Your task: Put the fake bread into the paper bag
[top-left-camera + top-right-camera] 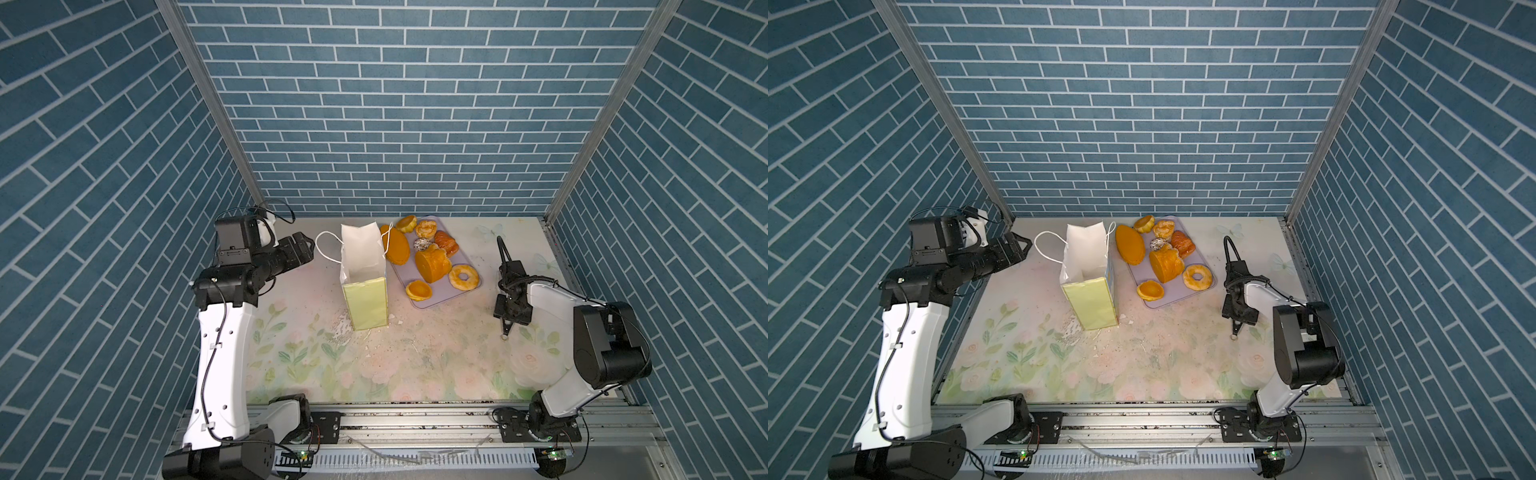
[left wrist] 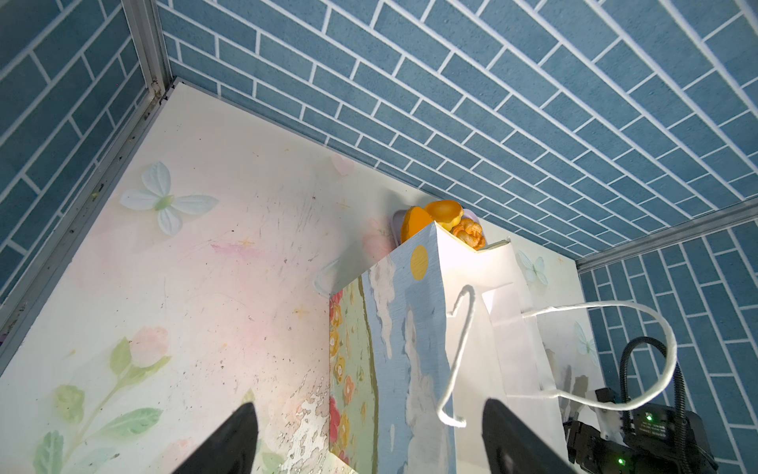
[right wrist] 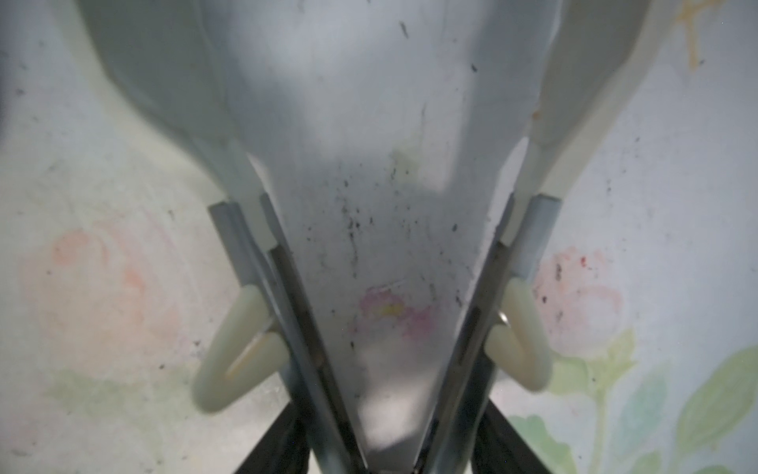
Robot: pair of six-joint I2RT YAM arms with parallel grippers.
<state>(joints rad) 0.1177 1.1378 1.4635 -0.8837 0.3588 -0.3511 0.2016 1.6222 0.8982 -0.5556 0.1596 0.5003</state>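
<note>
The paper bag (image 1: 365, 299) (image 1: 1092, 303) stands open and upright on the flowered mat, and its inside looks white and bare. Fake bread lies on a lavender tray (image 1: 432, 305) to its right: a long oval loaf (image 1: 397, 245), a cylinder loaf (image 1: 432, 266), a doughnut (image 1: 464, 277), a croissant (image 1: 446, 243) and small buns. My left gripper (image 1: 307, 245) (image 2: 369, 404) hovers open left of the bag (image 2: 410, 328), holding nothing. My right gripper (image 1: 508, 320) (image 3: 389, 447) is right of the tray, holding metal tongs (image 3: 303, 328) that point down at the mat, arms spread and empty.
The bag's white cord handles (image 1: 326, 249) (image 2: 459, 349) loop outward, one toward my left gripper. Blue brick walls close in the back and both sides. Crumbs and scuffs dot the mat (image 1: 374, 365) in front of the bag. A metal rail (image 1: 415, 419) runs along the front edge.
</note>
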